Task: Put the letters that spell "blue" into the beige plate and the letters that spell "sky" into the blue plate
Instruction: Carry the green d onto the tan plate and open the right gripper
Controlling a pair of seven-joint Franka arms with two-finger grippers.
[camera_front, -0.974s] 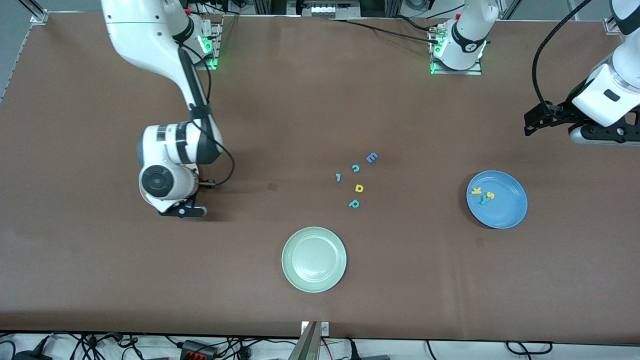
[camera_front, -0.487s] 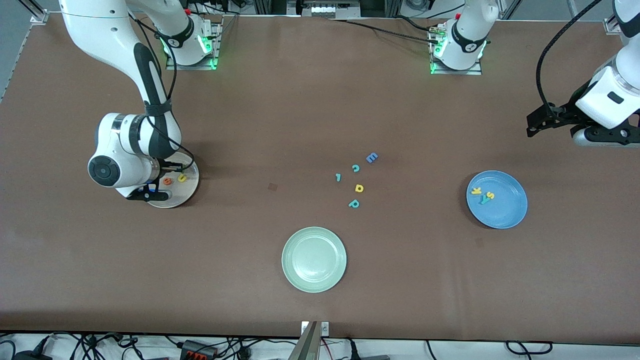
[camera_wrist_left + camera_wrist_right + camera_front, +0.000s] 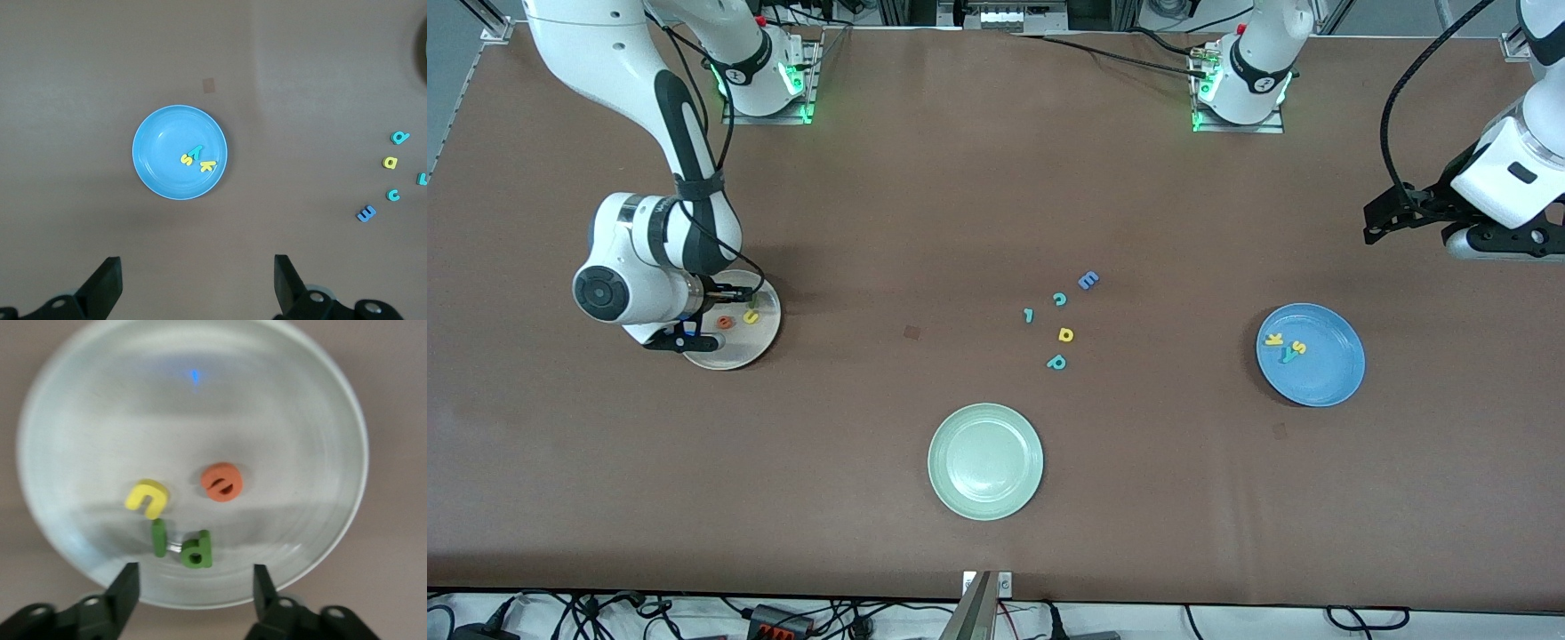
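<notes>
Even overhead light; right wrist view blurred.

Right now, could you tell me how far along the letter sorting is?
Done: yellow "s", yellow "k" and teal "y" lie in the round blue plate; green "p", green "l", yellow "u" and orange "e" lie in the round beige plate. In hand: nothing; both tools open. Left: nothing.

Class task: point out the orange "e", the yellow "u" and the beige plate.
orange "e" (image 3: pixel 222 482): right wrist view, its middle.
yellow "u" (image 3: pixel 146 499): right wrist view, its curve.
beige plate (image 3: pixel 87 393): right wrist view, bare inner surface.
</notes>
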